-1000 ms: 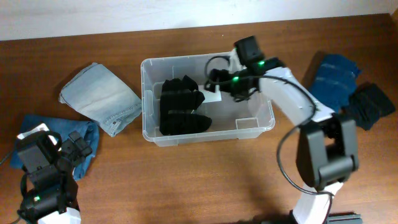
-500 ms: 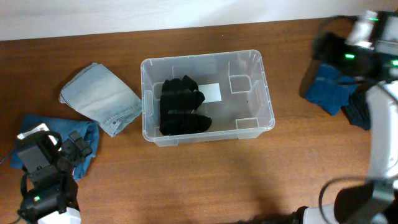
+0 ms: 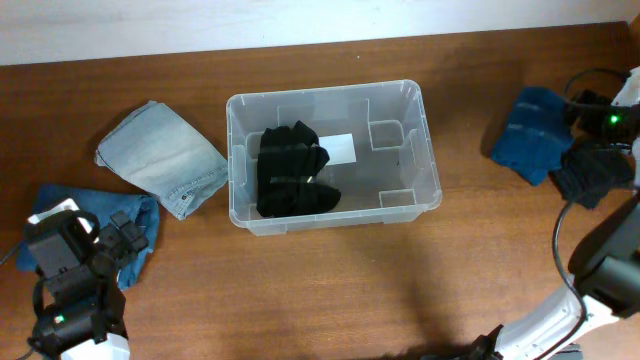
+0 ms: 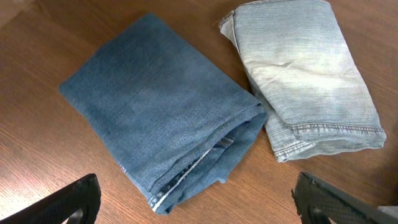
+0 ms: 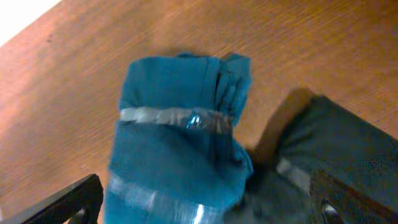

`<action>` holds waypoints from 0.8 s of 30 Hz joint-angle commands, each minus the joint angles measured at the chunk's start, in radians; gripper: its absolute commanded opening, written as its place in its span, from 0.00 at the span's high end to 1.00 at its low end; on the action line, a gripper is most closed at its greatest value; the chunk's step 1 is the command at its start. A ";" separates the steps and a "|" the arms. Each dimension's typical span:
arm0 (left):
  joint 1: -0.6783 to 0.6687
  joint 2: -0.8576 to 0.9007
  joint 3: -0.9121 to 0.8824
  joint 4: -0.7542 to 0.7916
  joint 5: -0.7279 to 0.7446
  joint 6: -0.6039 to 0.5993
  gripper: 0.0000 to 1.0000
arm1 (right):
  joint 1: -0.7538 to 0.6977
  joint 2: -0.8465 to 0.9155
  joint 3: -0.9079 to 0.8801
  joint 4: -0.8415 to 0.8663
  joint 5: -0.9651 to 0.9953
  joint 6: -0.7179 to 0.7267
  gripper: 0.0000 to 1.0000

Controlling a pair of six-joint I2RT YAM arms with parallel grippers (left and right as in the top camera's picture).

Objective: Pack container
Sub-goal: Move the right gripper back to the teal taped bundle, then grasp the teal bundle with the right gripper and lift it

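since a second ago the right gripper (image 5: 204, 193) is pulling away from the container (image 3: 325, 95), which is sitting mid-table holding a black garment (image 3: 290, 172). its wrist view alone is showing jaws apart over a teal cloth (image 5: 177, 155) beside a dark cloth (image 5: 329, 149). the left gripper (image 4: 196, 193), jaws apart too, is hovering over blue denim (image 4: 155, 112) and pale denim (image 4: 305, 74).

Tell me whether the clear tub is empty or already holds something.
Partly filled. The container holds a black clothing bundle in its left half, seen from overhead; the rest is bare.
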 commanded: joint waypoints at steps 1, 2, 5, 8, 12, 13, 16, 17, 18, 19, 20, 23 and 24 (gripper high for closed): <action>0.007 0.003 0.021 -0.002 0.011 -0.013 0.01 | 0.004 0.085 -0.005 0.052 -0.028 -0.036 0.02; 0.007 0.003 0.021 -0.002 0.011 -0.013 0.01 | 0.004 0.108 -0.005 0.070 -0.031 -0.036 0.02; 0.007 0.003 0.021 -0.003 0.013 -0.013 0.00 | 0.004 0.170 -0.005 0.105 -0.042 -0.037 0.02; 0.007 0.003 0.021 -0.002 0.019 -0.013 0.01 | 0.005 0.238 -0.005 0.124 -0.088 -0.037 0.01; 0.007 0.003 0.021 -0.002 0.019 -0.013 0.01 | 0.012 0.315 -0.005 0.132 -0.189 -0.045 0.02; 0.007 0.003 0.021 -0.002 0.019 -0.013 0.01 | 0.017 0.330 -0.005 0.130 -0.190 -0.044 0.02; 0.007 0.003 0.021 -0.002 0.019 -0.013 0.01 | 0.036 0.365 -0.005 0.114 -0.197 -0.043 0.01; 0.007 0.003 0.021 -0.002 0.019 -0.013 0.01 | 0.042 0.370 -0.005 0.107 -0.203 -0.043 0.04; 0.007 0.003 0.021 -0.002 0.019 -0.013 0.01 | 0.050 0.375 -0.005 0.101 -0.208 -0.043 0.11; 0.007 0.003 0.021 -0.002 0.019 -0.013 0.01 | 0.058 0.377 -0.005 0.097 -0.217 -0.043 0.17; 0.007 0.003 0.021 -0.002 0.019 -0.013 0.01 | 0.065 0.377 -0.005 0.094 -0.222 -0.043 0.25; 0.007 0.003 0.021 -0.002 0.019 -0.013 0.01 | 0.087 0.376 -0.005 0.094 -0.249 -0.043 0.51; 0.007 0.003 0.021 -0.002 0.019 -0.013 0.01 | 0.090 0.376 -0.005 0.093 -0.257 -0.043 0.59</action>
